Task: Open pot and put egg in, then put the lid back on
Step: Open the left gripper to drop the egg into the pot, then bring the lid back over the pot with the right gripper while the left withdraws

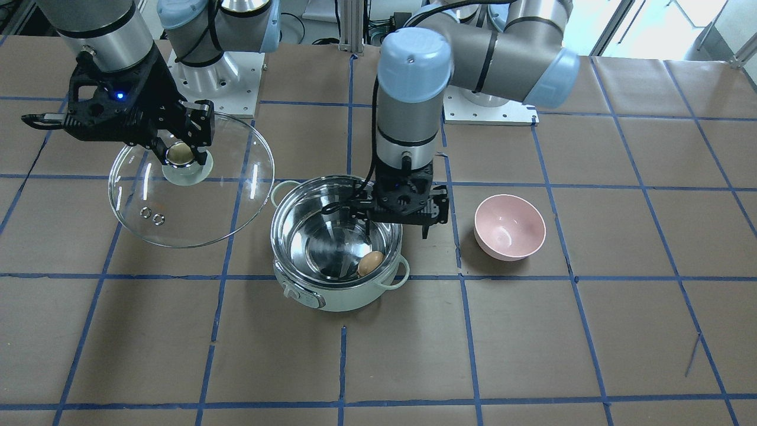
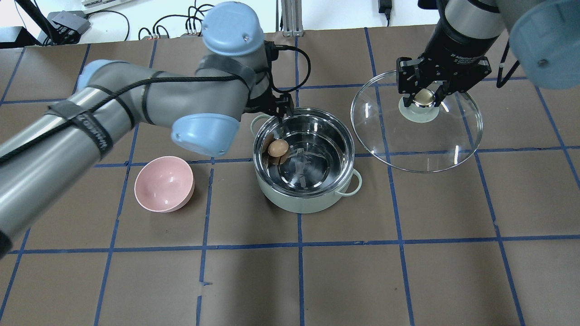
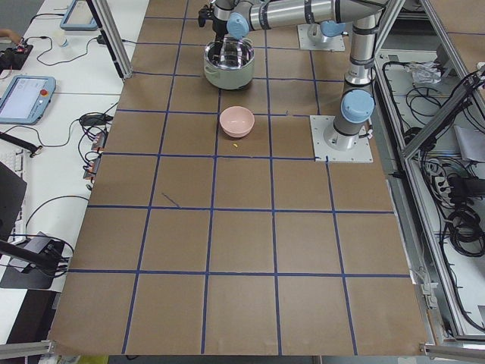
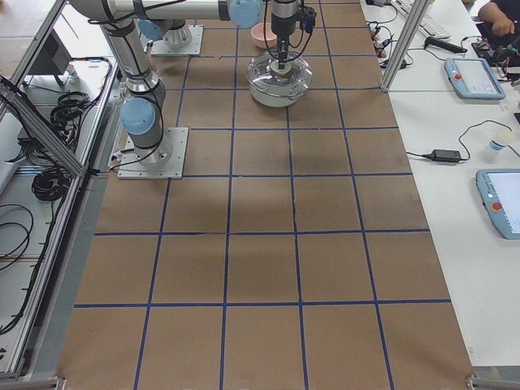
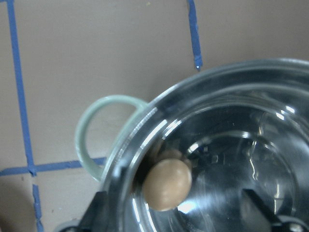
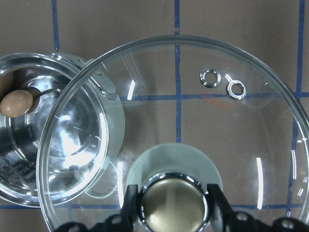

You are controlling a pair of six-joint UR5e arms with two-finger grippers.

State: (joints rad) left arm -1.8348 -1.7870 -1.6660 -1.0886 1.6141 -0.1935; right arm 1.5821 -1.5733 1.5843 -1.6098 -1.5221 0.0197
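Outer wall of the pot (image 1: 355,299): pale mint green, smooth, satin plastic look; interior: polished steel, mirror-bright; egg (image 1: 371,264) inside the pot: tan-brown, matt, smooth shell; lid (image 1: 195,201) beside the pot: clear glass, glossy with streak highlights, two small metal eyelets; its knob: pale green, matt, capped in shiny gold-silver metal; right gripper (image 1: 180,152) on that knob: matt black; bowl (image 1: 510,228) on the pot's other side: pink, smooth, soft sheen; table (image 1: 532,355) under the pot: matt brown paper gridded with blue tape (image 1: 591,277).
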